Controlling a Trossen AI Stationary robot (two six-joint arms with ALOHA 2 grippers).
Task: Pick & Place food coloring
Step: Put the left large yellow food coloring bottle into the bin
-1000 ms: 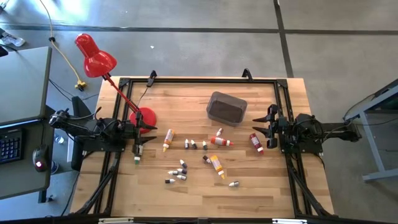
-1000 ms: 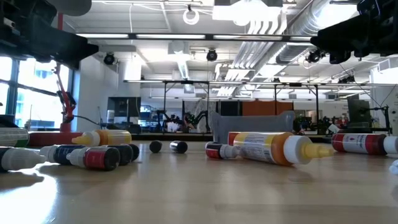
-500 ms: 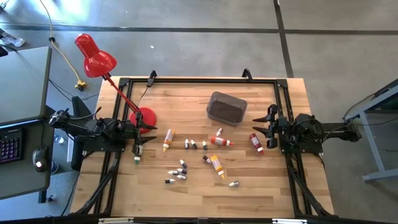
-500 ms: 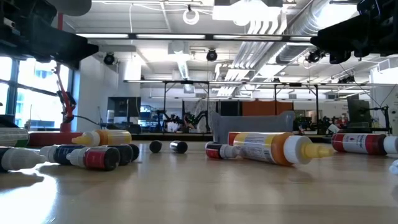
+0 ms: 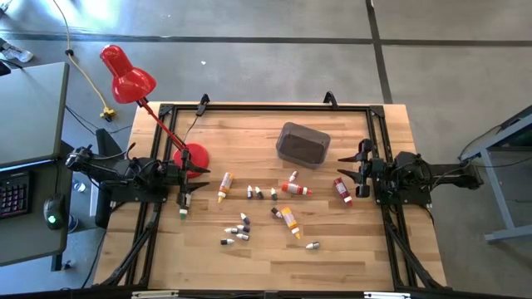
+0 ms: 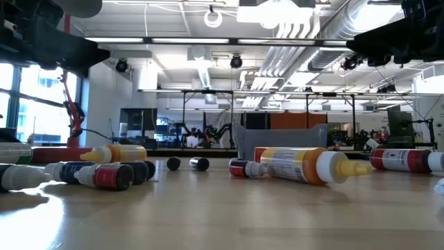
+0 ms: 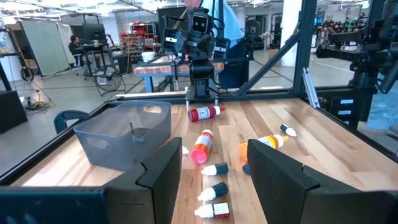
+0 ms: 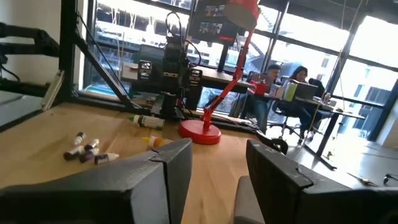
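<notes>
Red food coloring bottle [image 5: 342, 190] lies flat on the counter [image 5: 332, 241], long axis roughly crosswise to my reach, just beside my right claw [image 5: 352, 176], which stands open and empty; left claw [image 5: 191, 179], open, sits farther off.

**Around the wooden surface: tub, lamp, desk**

A wooden surface [image 5: 249, 257] fills the middle of the high view, edged by a black frame [image 5: 266, 106]. A grey tub [image 5: 302, 144] sits above centre, empty in the left wrist view [image 7: 121, 129]. A red desk lamp [image 5: 126, 75] leans out over the upper left corner, its round base [image 5: 193, 156] on the wood at the left. At the far left edge stands a grey desk [image 5: 29, 158] with a keyboard [image 5: 12, 191] and mouse [image 5: 53, 219]. People [image 8: 283, 84] sit at desks in the right wrist view's upper right.
</notes>
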